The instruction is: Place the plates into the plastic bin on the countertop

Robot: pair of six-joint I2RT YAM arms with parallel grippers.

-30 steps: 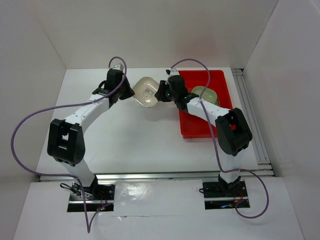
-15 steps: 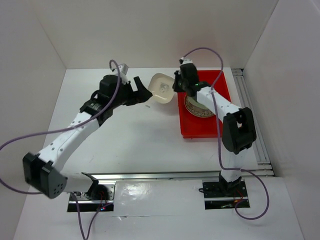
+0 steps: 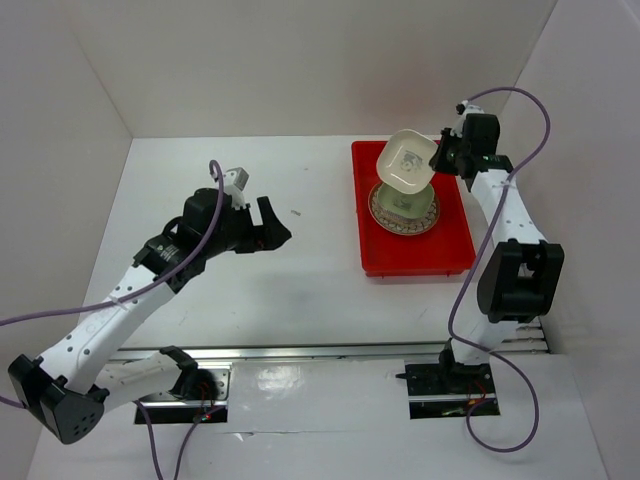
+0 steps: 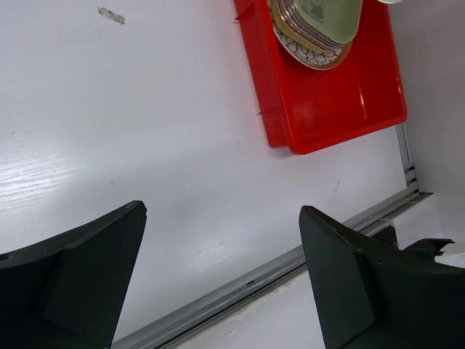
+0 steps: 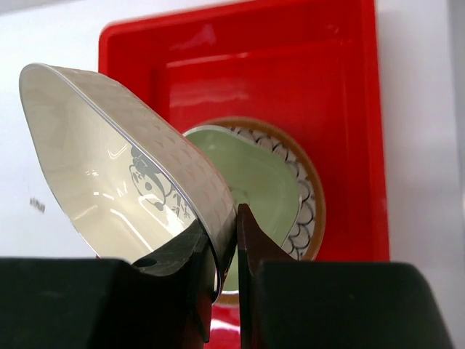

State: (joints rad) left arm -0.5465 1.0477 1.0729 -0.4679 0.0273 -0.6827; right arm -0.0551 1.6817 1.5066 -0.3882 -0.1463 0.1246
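Note:
My right gripper (image 3: 437,160) is shut on the rim of a cream rounded-square plate (image 3: 407,160), held tilted in the air above the red plastic bin (image 3: 440,255). In the right wrist view the fingertips (image 5: 234,240) pinch the cream plate (image 5: 109,167) at its edge. Below it a green plate (image 5: 254,182) tops a stack on the round brown-rimmed plate (image 5: 309,211) inside the bin (image 5: 290,73). My left gripper (image 3: 272,228) hovers open and empty over the white countertop (image 3: 250,290), well left of the bin. Its wrist view shows the bin (image 4: 327,102) and the stack (image 4: 312,29).
A small dark speck (image 3: 296,212) lies on the countertop left of the bin. A metal rail (image 4: 254,280) runs along the near edge and another (image 3: 497,230) along the right side. White walls close in the back and both sides.
The left gripper opened, let go of the cream plate and drew back toward the near left. The right arm carried the plate rightward to above the bin's stack.

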